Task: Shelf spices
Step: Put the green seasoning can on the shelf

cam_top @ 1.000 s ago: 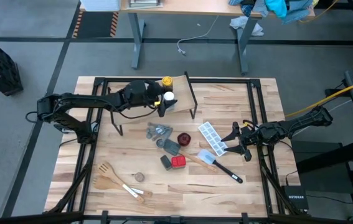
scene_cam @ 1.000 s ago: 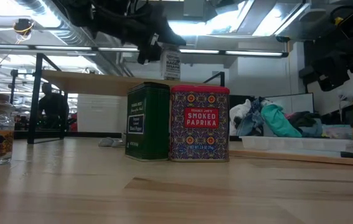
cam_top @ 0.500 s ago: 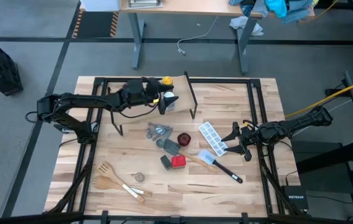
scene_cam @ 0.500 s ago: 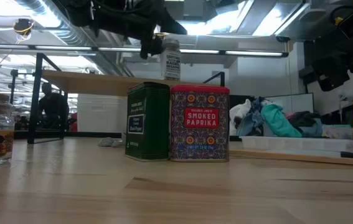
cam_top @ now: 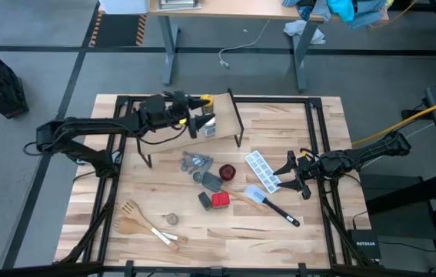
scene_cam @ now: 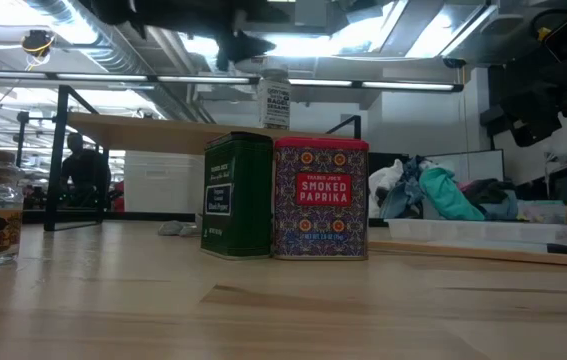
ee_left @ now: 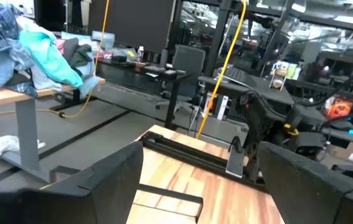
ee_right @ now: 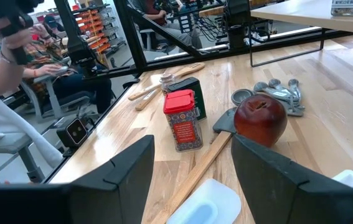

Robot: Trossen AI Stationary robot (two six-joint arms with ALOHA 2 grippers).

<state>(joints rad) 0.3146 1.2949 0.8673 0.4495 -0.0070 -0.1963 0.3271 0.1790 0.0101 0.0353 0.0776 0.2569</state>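
A large light-wood table fills the overhead view, with two dark robot arms reaching over it. At its far edge stands the shelf, a light plank on thin black legs. The left gripper hovers well above the shelf, its fingers spread apart and holding nothing, just beside a white-capped jar that stands upright on the shelf; a yellow-capped jar stands behind it, farther back on the plank. The right gripper rests low over the table's right side, well apart from the shelf, fingers parted and empty. Near the table's middle, a red square tin and a dark green square tin stand touching side by side. Just beyond them lie a round dark-red apple and a cluster of grey measuring spoons. A tiny grey-brown jar sits nearer the front, beside wooden utensils. A white tray and a spatula lie close to the right gripper.
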